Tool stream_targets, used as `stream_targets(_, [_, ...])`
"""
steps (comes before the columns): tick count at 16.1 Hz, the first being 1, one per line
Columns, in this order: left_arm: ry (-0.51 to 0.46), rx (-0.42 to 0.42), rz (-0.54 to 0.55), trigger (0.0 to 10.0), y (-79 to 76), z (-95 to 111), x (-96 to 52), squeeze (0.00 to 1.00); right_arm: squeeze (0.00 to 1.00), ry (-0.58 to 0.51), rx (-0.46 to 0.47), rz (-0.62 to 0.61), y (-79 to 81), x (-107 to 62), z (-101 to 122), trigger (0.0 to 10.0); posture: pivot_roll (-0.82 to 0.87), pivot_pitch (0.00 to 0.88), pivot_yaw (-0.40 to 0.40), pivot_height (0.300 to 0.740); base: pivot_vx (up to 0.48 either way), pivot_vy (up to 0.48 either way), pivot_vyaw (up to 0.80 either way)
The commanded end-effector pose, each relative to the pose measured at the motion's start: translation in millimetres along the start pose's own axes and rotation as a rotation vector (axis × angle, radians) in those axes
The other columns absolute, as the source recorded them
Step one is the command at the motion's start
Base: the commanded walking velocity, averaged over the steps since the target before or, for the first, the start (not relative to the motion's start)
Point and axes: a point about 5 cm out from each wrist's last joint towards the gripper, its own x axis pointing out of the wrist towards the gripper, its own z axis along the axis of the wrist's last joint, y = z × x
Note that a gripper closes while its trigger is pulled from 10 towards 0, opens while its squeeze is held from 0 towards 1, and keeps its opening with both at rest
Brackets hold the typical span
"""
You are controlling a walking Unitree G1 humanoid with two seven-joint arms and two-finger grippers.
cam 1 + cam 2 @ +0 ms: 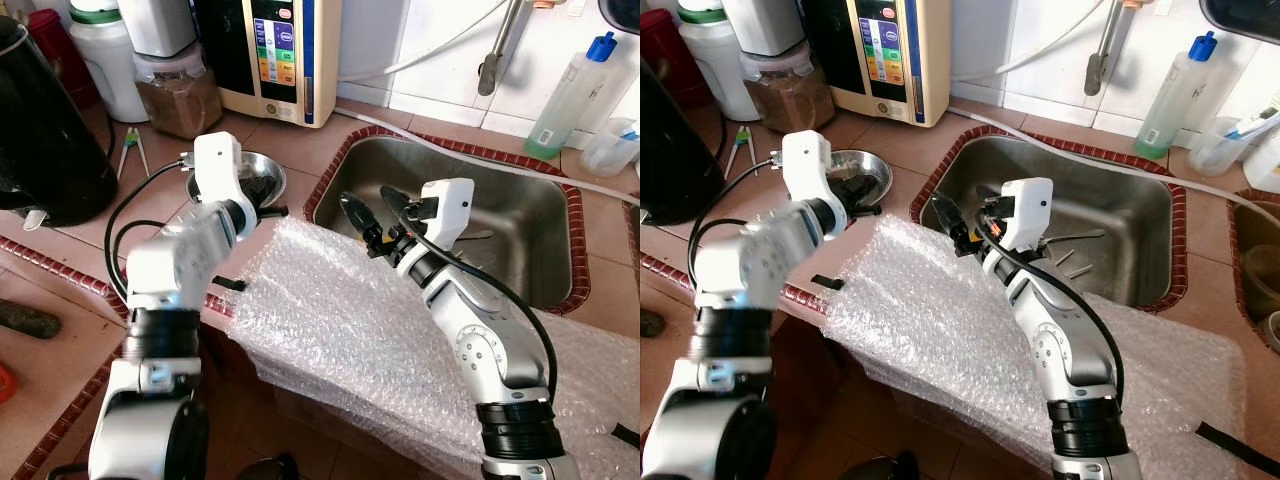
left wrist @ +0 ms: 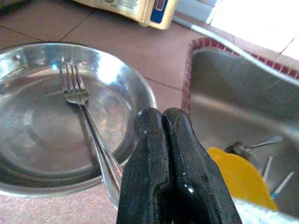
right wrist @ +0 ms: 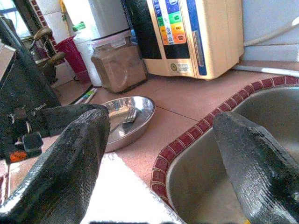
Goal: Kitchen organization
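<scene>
The left gripper, fingers pressed together and empty, hovers beside the steel bowl holding 1 fork. The right gripper, spread wide, hangs over the sink. The fork looks light, stiff and slippery; its thin handle seems the best grasp.

You see a silver steel bowl holding a silver fork on a reddish-brown tiled counter. The grey steel sink wears a rim of dark red and white mosaic. Clear bubble wrap glints white. Cream water ioniser, blue-striped, bears coloured buttons. A green liquid bottle carries a blue cap.
</scene>
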Motion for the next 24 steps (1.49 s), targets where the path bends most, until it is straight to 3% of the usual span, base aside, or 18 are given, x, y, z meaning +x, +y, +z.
stream_targets(1, [-0.024, 0.022, 0.021, 0.0, 0.7, 2, -2.6, 0.00, 0.00, -0.017, -0.009, -0.004, 0.2, 2.5, 5, 10.0, -0.03, 0.075, 0.040, 0.740, 0.000, 0.000, 0.00])
stream_targets(8, [-0.129, 0.087, 0.088, 0.0, 6.5, 5, -5.5, 0.00, 0.00, -0.010, -0.006, -0.015, -2.3, 2.4, 2, 10.0, -0.03, 0.078, 0.030, 0.740, 0.000, 0.000, 0.00])
stream_targets(9, [-0.142, 0.096, 0.118, 4.9, 10.4, 7, -5.8, 0.07, 0.00, -0.009, -0.006, -0.015, -2.2, 2.5, 1, 10.0, -0.02, 0.079, 0.028, 0.740, 0.000, 0.000, 0.00])
stream_targets(10, [-0.152, 0.090, 0.160, 10.0, 18.2, 10, -4.5, 1.00, 0.00, -0.006, -0.005, -0.015, -2.2, 2.8, 1, 10.0, -0.02, 0.078, 0.025, 0.740, 0.000, 0.000, 0.00])
stream_targets(13, [-0.131, 0.076, 0.239, 10.0, 33.5, 11, 4.1, 1.00, 0.00, -0.004, -0.007, -0.013, -1.6, 4.0, 0, 10.0, -0.03, 0.075, 0.025, 0.740, 0.000, 0.000, 0.00])
stream_targets(14, [-0.116, 0.006, 0.269, 10.0, 40.7, 14, 16.6, 1.00, 0.00, -0.010, -0.008, -0.012, 0.1, 4.7, 2, 10.0, -0.04, 0.077, 0.033, 0.740, 0.000, 0.000, 0.00])
stream_targets(18, [-0.111, -0.021, 0.266, 10.0, 35.8, 18, 27.6, 1.00, 0.00, -0.015, -0.009, -0.022, 1.1, 1.6, 2, 10.0, -0.06, 0.086, 0.045, 0.740, 0.000, 0.000, 0.00])
stream_targets(19, [-0.097, 0.009, 0.275, 10.0, 34.1, 17, 30.7, 1.00, 0.00, -0.017, -0.009, -0.025, 1.7, 0.5, 2, 10.0, -0.06, 0.093, 0.053, 0.740, 0.000, 0.000, 0.00])
stream_targets(24, [-0.036, -0.020, 0.282, 10.0, 32.0, 6, 40.6, 1.00, 0.00, -0.015, 0.002, -0.040, 4.7, -4.6, -2, 10.0, -0.06, 0.115, 0.075, 0.740, 0.000, 0.000, 0.00])
